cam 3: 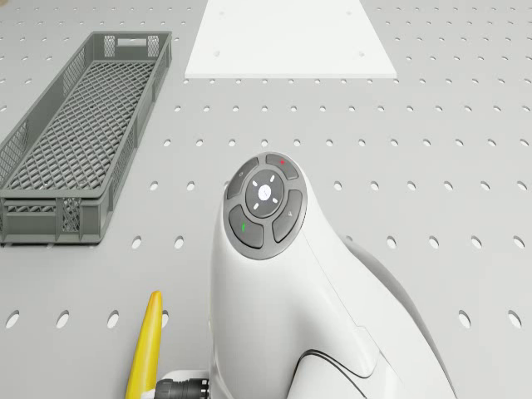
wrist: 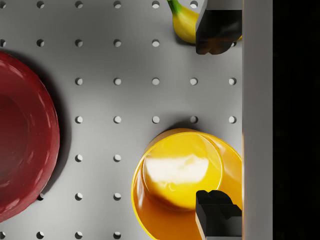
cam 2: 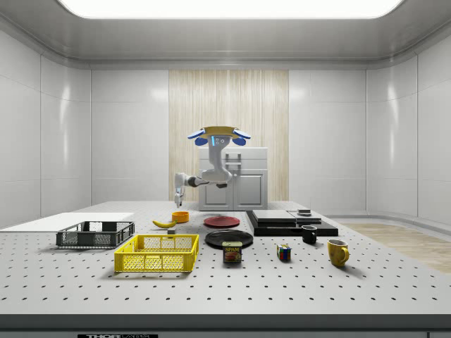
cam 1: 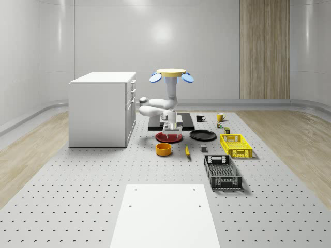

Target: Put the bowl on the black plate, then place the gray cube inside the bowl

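Note:
An orange-yellow bowl (wrist: 182, 175) (cam 1: 164, 149) (cam 2: 181, 217) stands upright on the perforated table, between a red plate (wrist: 20, 135) (cam 1: 169, 137) and a banana (wrist: 181, 22) (cam 1: 187, 150). The black plate (cam 1: 202, 135) (cam 2: 229, 238) lies apart from it, beside the red plate. A small gray cube (cam 1: 204, 150) sits near the banana. The drone (cam 1: 171, 75) (cam 2: 218, 134) hovers beside the white cabinet, its arm reaching down. My gripper (wrist: 217, 120) (cam 2: 179, 198) hangs open above the table: one fingertip (wrist: 216, 212) is over the bowl's rim, the other over the banana's end.
A yellow basket (cam 1: 236, 145) and a dark crate (cam 1: 222, 171) (cam 3: 75, 141) stand at the whole-scene view's right. A black platform (cam 1: 170, 122), two mugs (cam 1: 200, 118) (cam 1: 220, 117) and the white cabinet (cam 1: 101, 108) are behind. A white sheet (cam 3: 289, 37) lies in front.

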{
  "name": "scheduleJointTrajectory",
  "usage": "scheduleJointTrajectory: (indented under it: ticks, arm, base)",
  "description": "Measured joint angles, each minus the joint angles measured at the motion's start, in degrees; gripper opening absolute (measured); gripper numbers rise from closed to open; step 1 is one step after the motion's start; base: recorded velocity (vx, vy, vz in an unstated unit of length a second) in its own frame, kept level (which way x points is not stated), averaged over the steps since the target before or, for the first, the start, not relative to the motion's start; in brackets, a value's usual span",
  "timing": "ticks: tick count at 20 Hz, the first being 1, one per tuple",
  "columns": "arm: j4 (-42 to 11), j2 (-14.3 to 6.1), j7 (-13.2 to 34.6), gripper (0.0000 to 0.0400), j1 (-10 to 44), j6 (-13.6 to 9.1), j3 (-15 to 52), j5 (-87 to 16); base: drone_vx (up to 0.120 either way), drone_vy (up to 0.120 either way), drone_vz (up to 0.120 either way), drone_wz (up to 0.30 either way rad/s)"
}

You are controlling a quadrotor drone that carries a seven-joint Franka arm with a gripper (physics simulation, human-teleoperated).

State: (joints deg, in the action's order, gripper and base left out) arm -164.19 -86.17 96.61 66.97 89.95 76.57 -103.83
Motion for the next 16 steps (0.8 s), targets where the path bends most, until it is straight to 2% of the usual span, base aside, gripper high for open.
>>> scheduleJointTrajectory:
  ticks: [7,16]
  arm:
    - [1.27,-0.65,-0.44,0.04,0.35,2.42,-5.32,-4.91]
    - [2.77,-0.89,-1.64,0.04,0.07,4.44,-9.72,-8.97]
  base:
    - [0.0,0.0,0.0,0.0]
    - [0.0,0.0,0.0,0.0]
